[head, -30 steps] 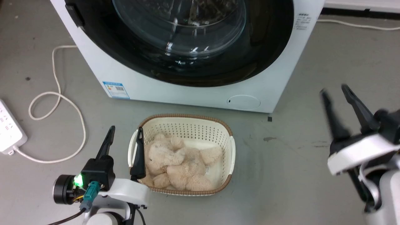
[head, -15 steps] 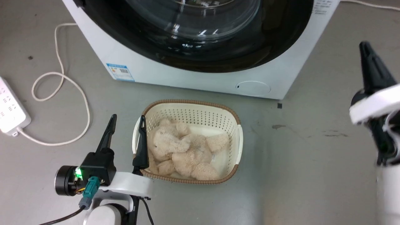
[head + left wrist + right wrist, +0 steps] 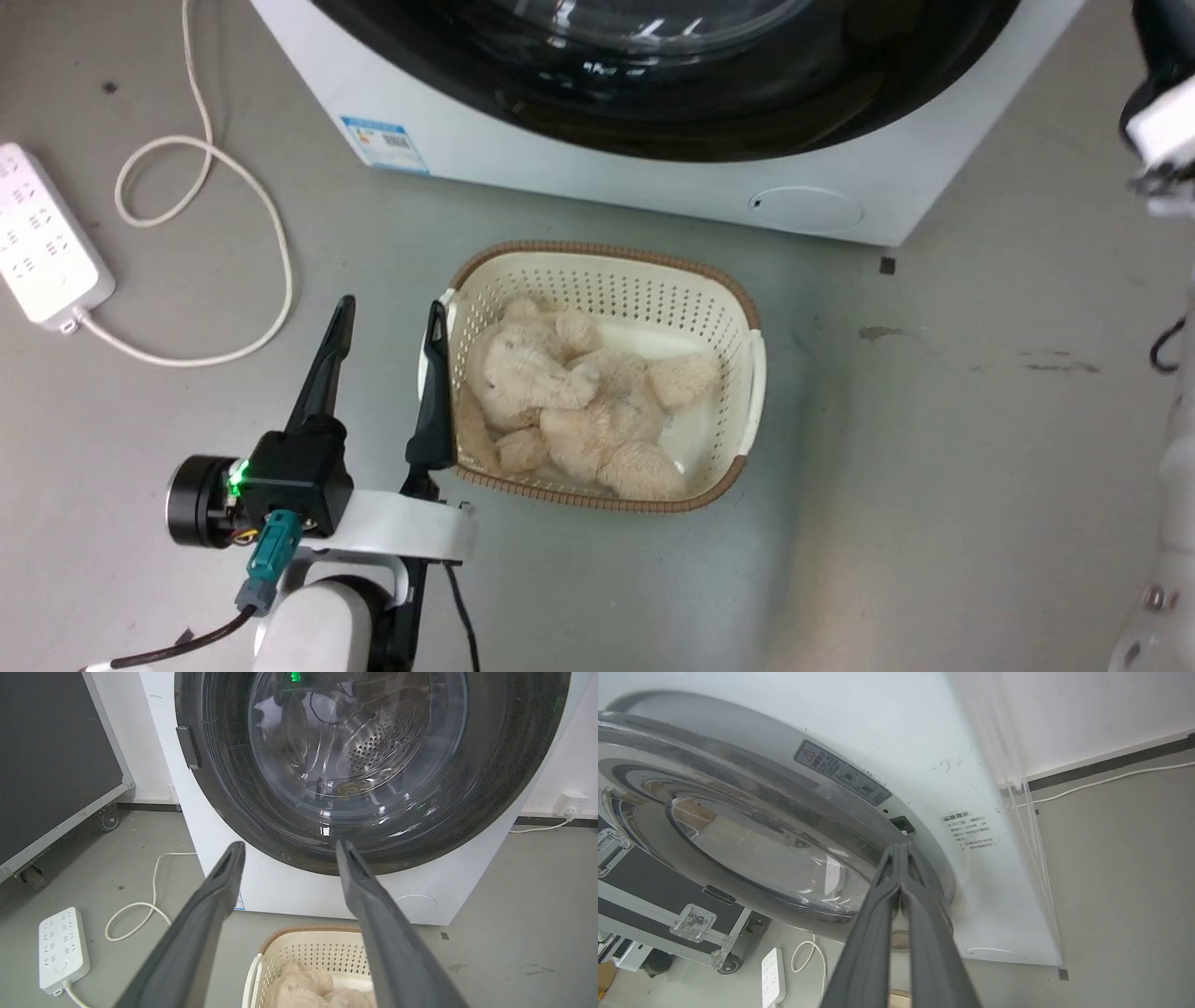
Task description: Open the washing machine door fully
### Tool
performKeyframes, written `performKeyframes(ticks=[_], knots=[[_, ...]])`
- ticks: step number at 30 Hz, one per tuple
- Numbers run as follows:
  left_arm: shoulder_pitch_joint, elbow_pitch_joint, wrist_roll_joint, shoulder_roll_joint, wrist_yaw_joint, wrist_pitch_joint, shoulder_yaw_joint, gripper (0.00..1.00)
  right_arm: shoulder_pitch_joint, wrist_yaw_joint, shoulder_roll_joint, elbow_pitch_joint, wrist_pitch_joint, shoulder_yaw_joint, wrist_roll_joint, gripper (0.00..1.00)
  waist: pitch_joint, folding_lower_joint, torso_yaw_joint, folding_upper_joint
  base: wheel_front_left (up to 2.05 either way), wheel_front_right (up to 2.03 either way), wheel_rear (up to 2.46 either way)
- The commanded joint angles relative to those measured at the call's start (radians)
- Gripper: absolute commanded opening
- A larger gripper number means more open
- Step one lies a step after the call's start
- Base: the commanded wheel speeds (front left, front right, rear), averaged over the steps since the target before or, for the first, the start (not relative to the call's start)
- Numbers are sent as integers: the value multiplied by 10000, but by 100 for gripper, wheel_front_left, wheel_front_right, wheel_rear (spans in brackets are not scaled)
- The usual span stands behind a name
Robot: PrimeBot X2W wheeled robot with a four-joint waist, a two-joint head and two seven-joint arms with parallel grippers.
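The washing machine point(image 3: 597, 173) stands ahead, white, with a blue sticker point(image 3: 385, 144). Its round door point(image 3: 504, 788) stands slightly ajar, with a glossy black rim, a clear glass bowl and the steel drum behind it. A hinge block point(image 3: 187, 746) sits on the rim's left side. My left gripper point(image 3: 392, 303) hangs open beside the basket, well short of the door point(image 3: 747, 126), its fingers point(image 3: 219, 896) spread with nothing between them. My right gripper point(image 3: 899, 847) is shut, its tips at the right edge of the door point(image 3: 761, 854), below a small dark latch point(image 3: 902, 823). My right arm point(image 3: 1162, 131) shows at the upper right.
A cream perforated basket point(image 3: 607, 266) holding a beige plush toy point(image 3: 569, 401) sits on the floor in front of the machine. At the left lie a white power strip point(image 3: 47, 243) and a looped cord point(image 3: 271, 271). A black flight case point(image 3: 46, 756) stands left of the machine.
The head camera has shifted, sliding the machine up the picture. My right gripper went from open to shut and moved across to the door's right edge. The left gripper stayed put.
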Motion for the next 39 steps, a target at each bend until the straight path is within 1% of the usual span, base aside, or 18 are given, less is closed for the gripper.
performKeyframes(ticks=[1,6,8,9,10,11,12,13,14,15,16,21,26,31,34,39], knots=[[-202,-64,-64,16,71,-141,-66,100,-516,-3,-35,205,150,-157,203,0,128,-1,106,0,0,0,0],[-334,-117,-105,16,141,-225,-174,100,-1138,-4,-152,793,575,-563,350,0,320,-1,270,0,0,0,0],[-379,-158,-108,17,176,-288,-188,100,-1634,-4,-243,1334,912,-943,416,0,467,-1,372,0,0,0,0],[-379,-158,-108,17,176,-288,-188,100,-1634,-4,-243,1334,912,-943,416,0,467,-1,372,0,0,0,0],[-404,-175,-114,18,184,-329,-199,100,-1987,-4,-280,1728,1234,-1213,480,0,566,-1,427,0,0,0,0],[-404,-175,-114,18,184,-329,-199,100,-1987,-4,-280,1728,1234,-1213,480,0,566,-1,427,0,0,0,0],[-432,-199,-125,18,199,-371,-213,100,-2336,-4,-307,2008,1610,-1363,513,0,672,-1,474,0,0,0,0],[-449,-217,-131,18,210,-392,-219,100,-2491,-4,-295,2100,1850,-1396,556,0,731,-1,491,0,0,0,0],[-449,-217,-131,18,210,-392,-219,100,-2491,-4,-295,2100,1850,-1396,556,0,731,-1,491,0,0,0,0],[-481,-257,-140,19,237,-434,-233,100,-2791,-5,-257,2279,2221,-1594,702,0,848,-1,515,0,0,0,0],[-481,-257,-140,19,237,-434,-233,100,-2791,-5,-257,2279,2221,-1594,702,0,848,-1,515,0,0,0,0],[-581,-340,-172,20,314,-538,-338,100,-3508,-5,-211,2811,3009,-2149,851,0,1096,-1,592,0,0,0,0],[-693,-380,-202,21,368,-643,-444,100,-4210,-6,-124,3066,3629,-2649,915,0,1325,-1,697,0,0,0,0],[-825,-411,-258,22,439,-747,-566,100,-4601,-6,2,3143,4492,-3076,1011,0,1454,-1,857,0,0,0,0],[-859,-397,-263,23,466,-810,-597,100,-4626,-6,85,3120,5039,-3313,1021,0,1458,-1,907,0,0,0,0],[-842,-308,-268,24,482,-914,-595,100,-4246,-7,248,2860,5892,-3614,1086,0,1225,-1,893,0,0,0,0]])
